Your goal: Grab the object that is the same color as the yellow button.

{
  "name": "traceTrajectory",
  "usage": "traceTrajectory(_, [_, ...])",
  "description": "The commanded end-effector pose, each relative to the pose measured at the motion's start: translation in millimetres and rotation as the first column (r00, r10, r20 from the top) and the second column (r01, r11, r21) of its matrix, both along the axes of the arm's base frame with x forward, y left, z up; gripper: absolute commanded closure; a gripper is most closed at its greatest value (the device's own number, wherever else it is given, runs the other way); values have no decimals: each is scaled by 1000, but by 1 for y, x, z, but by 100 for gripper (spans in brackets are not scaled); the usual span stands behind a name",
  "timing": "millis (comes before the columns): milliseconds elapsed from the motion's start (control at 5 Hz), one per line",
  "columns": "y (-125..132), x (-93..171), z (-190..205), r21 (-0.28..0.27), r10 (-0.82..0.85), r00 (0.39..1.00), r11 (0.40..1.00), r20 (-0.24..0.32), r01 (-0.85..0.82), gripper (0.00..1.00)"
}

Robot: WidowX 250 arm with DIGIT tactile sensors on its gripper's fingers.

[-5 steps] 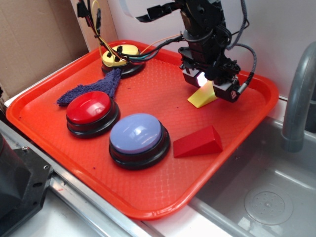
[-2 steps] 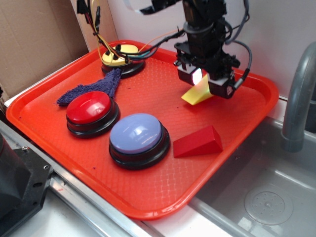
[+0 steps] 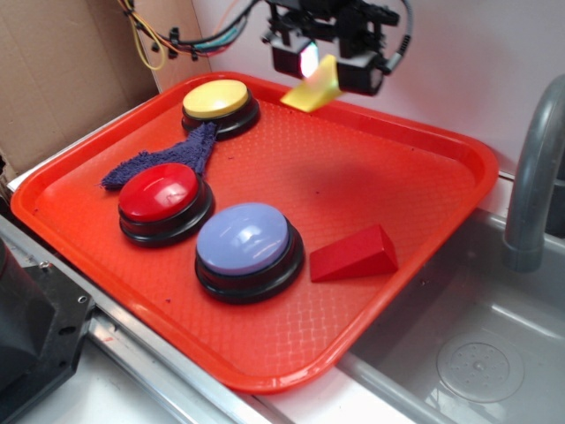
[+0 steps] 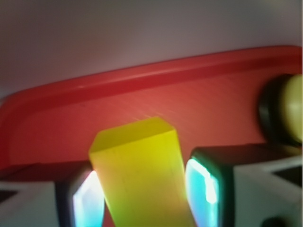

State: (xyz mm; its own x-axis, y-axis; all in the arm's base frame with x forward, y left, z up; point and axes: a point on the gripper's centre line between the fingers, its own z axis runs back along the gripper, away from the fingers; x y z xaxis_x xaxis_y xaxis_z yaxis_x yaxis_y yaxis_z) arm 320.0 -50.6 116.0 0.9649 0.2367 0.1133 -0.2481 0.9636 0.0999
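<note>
Yellow wedge block (image 3: 312, 90) hung at the frame's top centre, clenched in the gripper (image 3: 325, 62), clear above the red tray (image 3: 424, 190).

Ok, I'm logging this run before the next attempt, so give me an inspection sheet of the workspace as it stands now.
Surface: red tray, textured, on a counter.
Job's things: yellow wedge held clear above the tray; yellow button at the tray's back.
Clutter: red button, lavender button, red wedge, purple cloth between yellow and red buttons.
Grippers: gripper shut on the yellow wedge, lit pads either side in the wrist view.
Cables: coloured wire bundle hanging behind the tray.
Surroundings: sink and grey faucet at right, cardboard at left.
</note>
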Motion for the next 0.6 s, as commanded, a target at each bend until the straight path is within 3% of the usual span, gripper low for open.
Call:
traceTrajectory(0, [44,-27,85,-52,199,972,980,126,-194,100])
traceTrajectory(400, [50,-34,76,-89,295,949,954,116,-286,100])
